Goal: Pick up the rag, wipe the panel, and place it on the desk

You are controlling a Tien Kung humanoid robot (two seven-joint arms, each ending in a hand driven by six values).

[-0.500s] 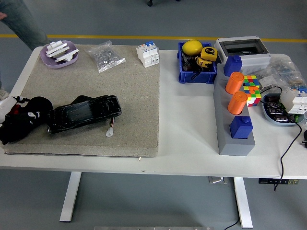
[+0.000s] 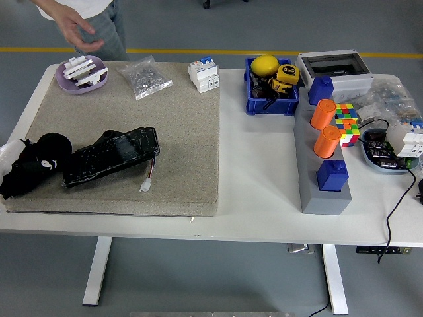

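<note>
Since half a second ago the glossy black rectangular panel (image 2: 111,157) has swung slightly, its right end now higher and nearer the mat's middle, and its small white connector on thin wires (image 2: 145,185) has slid leftward with it. At the far left corner a person's hand (image 2: 80,33) has come into view, where only a trouser leg stood before.

Entering from the left edge, the robot's black left hand (image 2: 34,166) lies low over the grey speckled mat (image 2: 185,125), forearm barely in the picture, with a white patch at the wrist. Its fingers are a dark mass against the panel's left end; whether they are curled or spread, or clasp anything, cannot be told. No cloth can be made out as separate from that dark shape, so the rag's place is unclear. Directly right of the hand, touching or overlapping it, lies the panel, tilted so its far end rises to the right. Just beyond the panel's lower right edge rests the connector.

Well beyond the hand, toward the far edge, sit a lilac shallow dish of white plastic parts (image 2: 82,73) and a clear bag of small metal pieces (image 2: 144,77). The person's hand hovers above that dish, fingers loosely spread, holding nothing.
</note>
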